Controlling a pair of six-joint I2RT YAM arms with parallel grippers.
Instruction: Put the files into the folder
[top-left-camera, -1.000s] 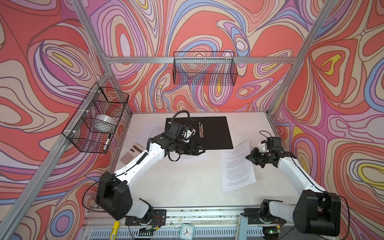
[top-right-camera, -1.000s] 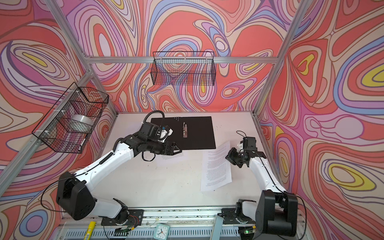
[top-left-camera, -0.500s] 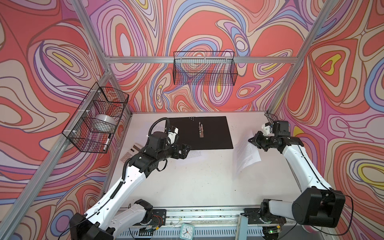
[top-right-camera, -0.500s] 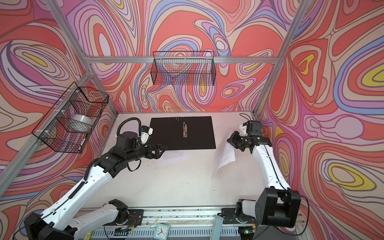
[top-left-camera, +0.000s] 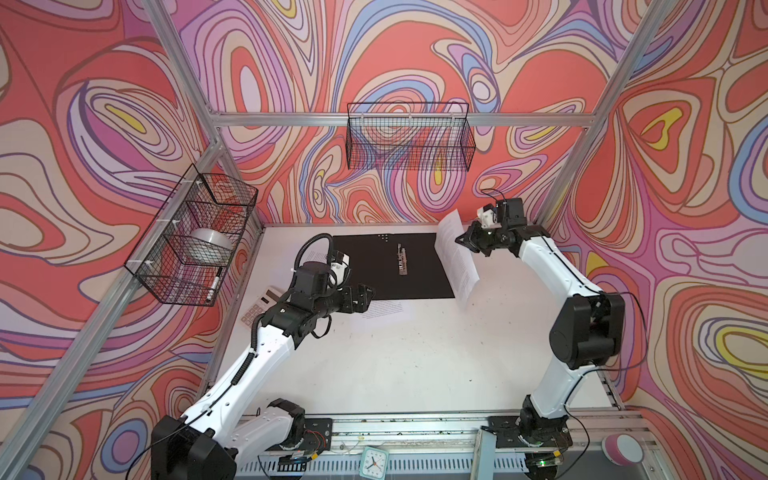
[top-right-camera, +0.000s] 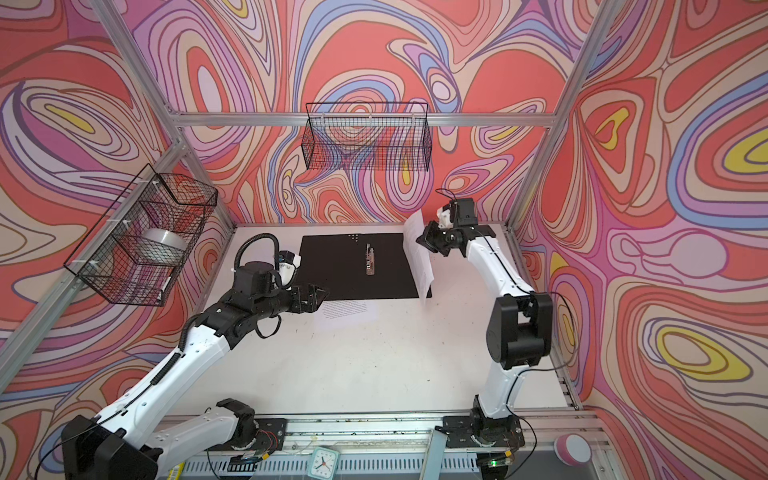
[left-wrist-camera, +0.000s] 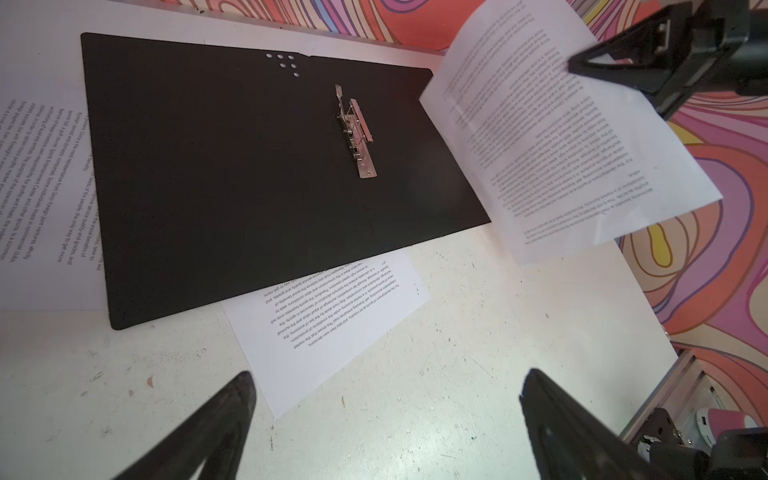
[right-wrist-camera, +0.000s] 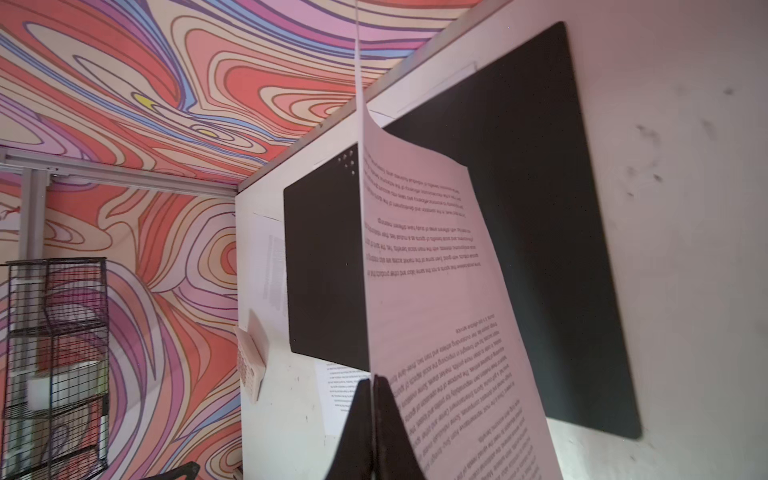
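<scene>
Left wrist view: the left gripper (left-wrist-camera: 388, 374) is hovering well above the white table (left-wrist-camera: 478, 353), its jaws standing fully apart and gripping nothing. In a top view, the beige calculator (top-left-camera: 259, 307) is lying at the table's left edge beside this arm, partly hidden by it.

Just beyond the left fingertips, a printed sheet (left-wrist-camera: 340, 316) is lying flat on the table. Its far portion is tucked beneath the near edge of the folder (left-wrist-camera: 228, 166).

The folder is lying open and flat on the far half of the table, with its black inside facing up. The metal spine clip (left-wrist-camera: 357, 137) is sitting beside its centre fold. A second sheet (left-wrist-camera: 37, 187) is lying partly under the folder's left side.

Farther back on the right, the right gripper (right-wrist-camera: 372, 384) is pinching one edge of a third sheet (left-wrist-camera: 561, 145), jaws pressed together on the paper. This sheet is hanging in the air, curved and tilted, over the folder's right edge. Whether its lower corner is touching the table cannot be determined.

On the back wall, a wire basket (top-left-camera: 409, 137) is hanging above the table.
</scene>
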